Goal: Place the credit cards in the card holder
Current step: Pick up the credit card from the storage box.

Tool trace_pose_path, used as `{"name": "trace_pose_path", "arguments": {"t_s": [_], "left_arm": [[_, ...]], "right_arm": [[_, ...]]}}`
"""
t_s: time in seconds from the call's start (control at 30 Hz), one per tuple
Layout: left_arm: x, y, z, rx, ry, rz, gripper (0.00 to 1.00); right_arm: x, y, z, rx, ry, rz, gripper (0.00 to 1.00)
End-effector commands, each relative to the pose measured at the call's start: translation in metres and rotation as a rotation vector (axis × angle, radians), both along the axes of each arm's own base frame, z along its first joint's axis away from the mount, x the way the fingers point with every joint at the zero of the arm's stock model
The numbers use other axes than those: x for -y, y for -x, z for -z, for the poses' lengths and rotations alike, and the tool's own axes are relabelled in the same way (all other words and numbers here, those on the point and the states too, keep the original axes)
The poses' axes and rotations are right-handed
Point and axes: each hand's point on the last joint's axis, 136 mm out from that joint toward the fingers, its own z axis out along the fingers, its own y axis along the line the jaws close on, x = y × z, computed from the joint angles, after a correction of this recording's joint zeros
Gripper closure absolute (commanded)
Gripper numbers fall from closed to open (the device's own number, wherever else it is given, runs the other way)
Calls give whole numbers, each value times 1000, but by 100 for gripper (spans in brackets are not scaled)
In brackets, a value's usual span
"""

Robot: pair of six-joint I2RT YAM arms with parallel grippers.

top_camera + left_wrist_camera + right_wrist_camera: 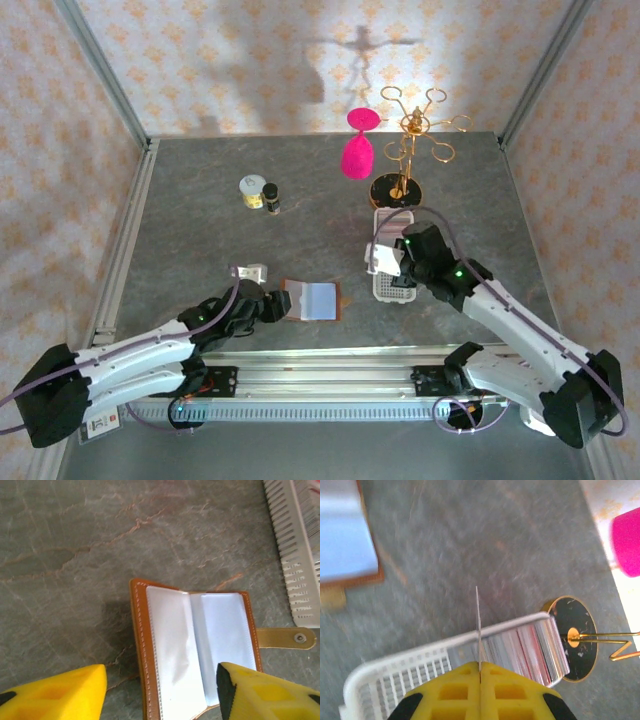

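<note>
My right tool clamps one credit card edge-on above the white tray, ready for slotting. My left tool stands released over the card holder, which lies spread open.

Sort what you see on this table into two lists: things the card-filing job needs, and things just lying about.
Needed: open card holder; card pinched in the right gripper; spare cards in the white tray; left gripper, open near the holder.
Lying about: small jar; dark bottle; pink goblet; gold stand.
</note>
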Motion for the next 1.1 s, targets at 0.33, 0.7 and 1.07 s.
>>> {"name": "trace_pose_path", "arguments": {"t_s": [0.33, 0.7, 1.07], "left_arm": [[12, -12, -37, -2, 8, -4, 60], [29, -12, -8, -91, -82, 34, 63], [26, -10, 27, -146, -149, 39, 63]], "right_arm": [[-62, 1, -56, -552, -891, 399, 100], [-76, 18, 4, -846, -1091, 679, 100], [-108, 33, 59, -949, -1042, 774, 100]]}}
